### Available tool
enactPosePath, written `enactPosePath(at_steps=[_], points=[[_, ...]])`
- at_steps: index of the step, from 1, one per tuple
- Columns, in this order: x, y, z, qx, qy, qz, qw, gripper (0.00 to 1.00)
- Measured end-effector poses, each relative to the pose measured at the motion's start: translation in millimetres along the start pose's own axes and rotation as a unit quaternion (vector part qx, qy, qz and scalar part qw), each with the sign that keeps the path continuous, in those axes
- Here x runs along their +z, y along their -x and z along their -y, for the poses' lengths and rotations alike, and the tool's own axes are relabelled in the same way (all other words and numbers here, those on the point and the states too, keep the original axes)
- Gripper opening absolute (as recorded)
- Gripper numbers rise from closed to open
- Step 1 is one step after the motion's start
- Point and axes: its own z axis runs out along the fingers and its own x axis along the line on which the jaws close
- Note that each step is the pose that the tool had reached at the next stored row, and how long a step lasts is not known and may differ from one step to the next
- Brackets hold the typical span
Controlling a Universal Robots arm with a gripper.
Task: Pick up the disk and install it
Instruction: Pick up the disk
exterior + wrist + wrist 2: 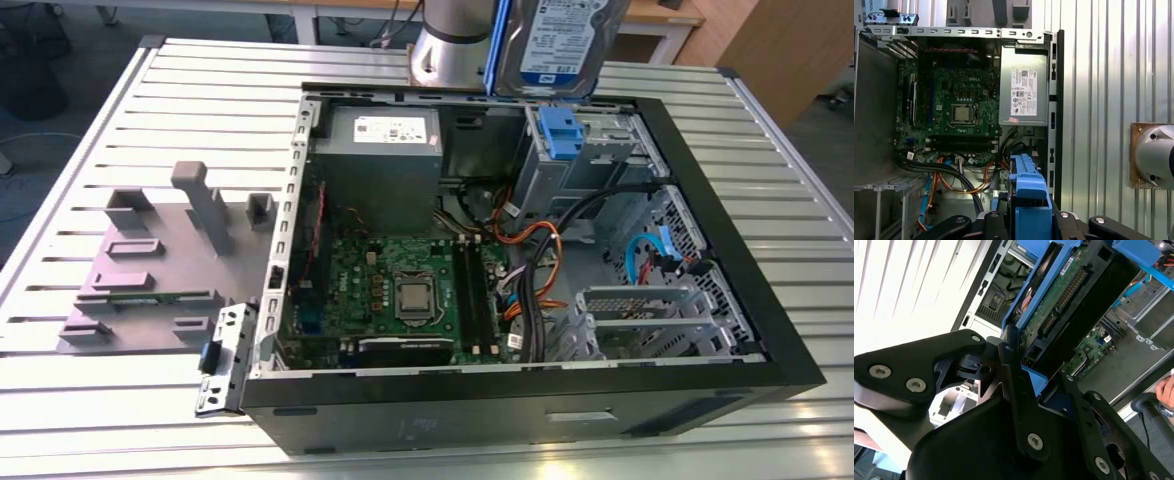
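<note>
My pincer (pixel 1036 372): closed on the disk, one finger on each side of its blue carrier, gripping at one end only.
The disk (pixel 554 45): in the air and on edge, label facing the exterior view, hanging above the far edge of the computer case (pixel 534 400), which lies open on the table (pixel 200 100).
Drive bay (pixel 587 165): a grey cage in the case's far corner, on the exterior view's right, carrying a blue bracket (pixel 558 133). It lies almost straight below the disk.
Risk, tilt: because I grip at one end, I judge the free end could swing and catch the bay's metal lip, jamming the carrier crooked.
Risk, bare board: the disk's green circuit side (pixel 1059 295) is exposed in the second wrist view, and rubbing it along sheet metal could damage it.
Risk, cables (pixel 527 250): orange and black leads run just beside the bay. A path too far inward could pinch or snag them.
Risk, power supply (pixel 380 135): it sits along the same far edge, toward the exterior view's left, so sideways drift would knock the carrier against it.
Risk, slip: if the hold loosens, the disk could fall into the open case, where the motherboard (pixel 400 285) lies.
Risk, person: a hand (pixel 1166 390) shows beyond the case, and it would be in danger if it reached in.
</note>
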Motion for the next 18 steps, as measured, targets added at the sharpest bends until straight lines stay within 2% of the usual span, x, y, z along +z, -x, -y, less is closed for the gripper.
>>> enactPosePath(at_steps=[18], points=[[-0.8, -0.1, 17.7, 0.000, 0.0000, 0.0000, 1.00000, 0.36]])
